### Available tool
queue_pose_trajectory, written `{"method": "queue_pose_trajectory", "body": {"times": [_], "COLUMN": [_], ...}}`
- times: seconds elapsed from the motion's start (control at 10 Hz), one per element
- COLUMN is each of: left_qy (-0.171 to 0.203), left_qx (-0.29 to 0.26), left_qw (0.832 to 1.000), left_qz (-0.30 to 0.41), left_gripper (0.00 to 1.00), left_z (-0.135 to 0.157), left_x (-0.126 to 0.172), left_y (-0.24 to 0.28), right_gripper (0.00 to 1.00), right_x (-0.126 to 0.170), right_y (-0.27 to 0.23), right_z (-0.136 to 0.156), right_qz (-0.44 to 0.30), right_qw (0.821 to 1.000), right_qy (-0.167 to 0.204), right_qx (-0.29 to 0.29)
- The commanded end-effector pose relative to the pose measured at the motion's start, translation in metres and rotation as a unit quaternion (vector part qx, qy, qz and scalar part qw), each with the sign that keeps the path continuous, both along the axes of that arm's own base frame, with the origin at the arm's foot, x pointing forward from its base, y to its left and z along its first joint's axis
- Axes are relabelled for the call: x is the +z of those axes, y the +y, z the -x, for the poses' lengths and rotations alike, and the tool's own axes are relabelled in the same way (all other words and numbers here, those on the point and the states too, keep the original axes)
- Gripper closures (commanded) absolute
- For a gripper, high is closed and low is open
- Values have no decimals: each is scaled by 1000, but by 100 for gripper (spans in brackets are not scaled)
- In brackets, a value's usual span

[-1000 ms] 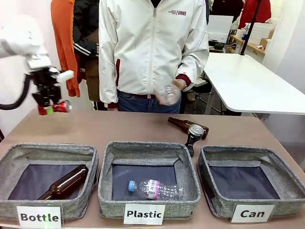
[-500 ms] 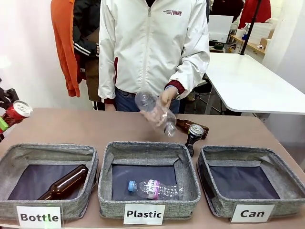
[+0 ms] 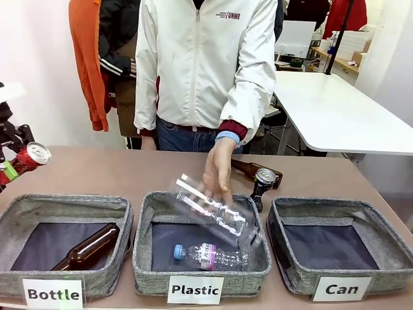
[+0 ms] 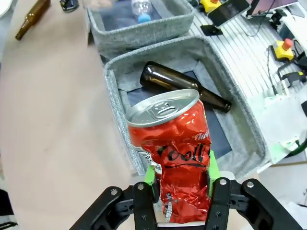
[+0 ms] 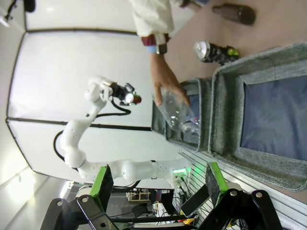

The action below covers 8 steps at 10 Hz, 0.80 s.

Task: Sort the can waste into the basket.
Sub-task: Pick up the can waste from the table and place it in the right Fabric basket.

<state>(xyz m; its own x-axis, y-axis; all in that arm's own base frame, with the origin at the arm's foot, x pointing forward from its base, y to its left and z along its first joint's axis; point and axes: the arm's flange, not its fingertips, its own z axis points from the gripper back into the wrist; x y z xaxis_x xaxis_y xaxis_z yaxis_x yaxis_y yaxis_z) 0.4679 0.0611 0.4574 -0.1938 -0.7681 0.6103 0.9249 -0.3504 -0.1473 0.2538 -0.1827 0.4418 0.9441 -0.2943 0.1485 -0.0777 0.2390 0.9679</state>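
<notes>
A dented red can (image 3: 29,158) hangs at the far left edge above the table, with my left gripper (image 3: 8,173) shut on it. In the left wrist view the red can (image 4: 175,158) sits between the green pads (image 4: 152,175) of the left gripper (image 4: 181,191), over the "Bottle" bin. A dark can with a silver top (image 3: 263,181) stands on the table behind the gap between the middle and right bins. The basket (image 3: 387,271) labelled "Can" stands at the front right and shows only its dark lining. My right gripper (image 5: 157,187) is open to the right of that basket (image 5: 225,110).
A person's hand (image 3: 218,174) holds a clear plastic bottle (image 3: 213,210) over the "Plastic" bin (image 3: 155,271), which holds another clear bottle (image 3: 210,256). The "Bottle" bin (image 3: 13,281) holds a brown bottle (image 3: 90,248). Another brown bottle (image 3: 242,168) lies on the table near the dark can.
My left gripper carried the red can leftward to the picture's edge and tilted it. The person brought a clear plastic bottle down from waist height to the Plastic bin.
</notes>
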Motion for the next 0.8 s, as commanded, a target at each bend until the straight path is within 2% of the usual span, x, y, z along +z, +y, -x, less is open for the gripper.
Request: {"method": "queue_pose_trajectory", "body": {"times": [0.0,0.1,0.2,0.3,0.4,0.5,0.7], "left_qy": [-1,-21,-39,-69,-79,-72,-53], "left_qx": [2,8,-5,-10,-43,-60,-64], "left_qw": [1000,999,997,997,995,996,997], "left_qz": [4,45,62,43,32,6,-1], "left_gripper": [56,56,56,56,56,56,56], "left_z": [1,4,9,12,5,-4,-11], "left_x": [1,11,31,50,62,63,55], "left_y": [1,-32,-82,-144,-192,-225,-246], "right_gripper": [0,0,0,0,0,0,0], "right_x": [1,0,39,58,59,56,58], "right_y": [-1,0,-24,-42,-48,-52,-55], "right_z": [-2,0,27,47,55,60,68], "right_qz": [-8,0,12,21,28,19,23], "right_qw": [1000,1000,998,997,996,996,995], "right_qy": [-16,0,-50,-74,-81,-80,-86], "right_qx": [-2,0,-29,-31,-36,-33,-33]}}
